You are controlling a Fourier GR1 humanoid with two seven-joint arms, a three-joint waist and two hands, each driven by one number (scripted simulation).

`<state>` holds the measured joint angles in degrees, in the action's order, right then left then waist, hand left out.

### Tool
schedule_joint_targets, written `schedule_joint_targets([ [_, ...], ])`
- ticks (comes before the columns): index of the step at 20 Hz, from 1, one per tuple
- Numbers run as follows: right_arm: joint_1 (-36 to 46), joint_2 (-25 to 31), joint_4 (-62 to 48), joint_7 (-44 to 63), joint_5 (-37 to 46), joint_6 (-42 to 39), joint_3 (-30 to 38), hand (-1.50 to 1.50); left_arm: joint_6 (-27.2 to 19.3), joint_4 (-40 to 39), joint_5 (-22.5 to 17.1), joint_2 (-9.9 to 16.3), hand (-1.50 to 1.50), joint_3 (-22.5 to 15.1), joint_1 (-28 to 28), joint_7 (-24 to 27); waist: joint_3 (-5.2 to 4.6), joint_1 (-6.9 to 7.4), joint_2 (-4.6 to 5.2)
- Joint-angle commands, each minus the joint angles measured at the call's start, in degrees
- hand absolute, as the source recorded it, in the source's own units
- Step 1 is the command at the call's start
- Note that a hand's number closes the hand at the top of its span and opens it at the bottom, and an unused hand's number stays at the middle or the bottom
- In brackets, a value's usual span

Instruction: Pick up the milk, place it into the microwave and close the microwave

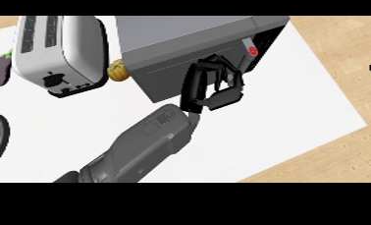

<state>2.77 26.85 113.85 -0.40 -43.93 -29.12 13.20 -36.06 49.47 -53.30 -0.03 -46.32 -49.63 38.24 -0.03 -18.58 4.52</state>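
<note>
A grey forearm rises from the lower edge over the white worktop; its black robot hand, which side cannot be told, presses curled fingers against the microwave door, grasping nothing visible; the milk cannot be seen; behind, a toaster stands left, a small yellow object between them.

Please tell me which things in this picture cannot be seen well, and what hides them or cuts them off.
- Milk: not visible in the head view; perhaps behind the hand or inside the microwave.
- Microwave inside: hidden by the door.
- Yellow object: mostly hidden between the toaster and the microwave.
- Dark object: cut off by the left edge.
- Other hand: out of view.
</note>
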Motion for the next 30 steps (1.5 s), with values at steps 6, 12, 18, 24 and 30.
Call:
schedule_joint_targets([
  [6,1.38,2.14,0.62,1.65,-4.1,-2.33,-1.0,-1.5,1.31,-6.14,-2.94,0.03,1.5,2.38,-4.96,-0.76,-0.01,-0.36,0.9],
  [12,1.16,3.65,0.77,2.81,-7.1,-3.28,-0.76,-1.5,1.35,-6.71,-4.1,0.03,1.5,1.88,-5.22,0.5,0.01,-0.89,0.49],
  [18,1.53,4.25,0.06,3.41,-8.76,-3.2,-0.6,-1.5,0.83,-7.19,-5.0,0.03,1.5,1.1,-4.88,1.64,0.06,-1.0,1.02],
  [24,2.0,5.96,-0.17,4.06,-9.72,-4.16,0.14,-1.5,1.53,-7.85,-5.87,0.03,1.5,0.47,-5.09,2.35,0.09,-0.8,1.14],
  [30,2.87,6.75,-0.03,4.25,-12.46,-5.31,-0.03,-1.5,1.16,-10.3,-4.49,0.04,1.5,-2.25,-7.04,1.24,0.3,-0.36,0.56],
])
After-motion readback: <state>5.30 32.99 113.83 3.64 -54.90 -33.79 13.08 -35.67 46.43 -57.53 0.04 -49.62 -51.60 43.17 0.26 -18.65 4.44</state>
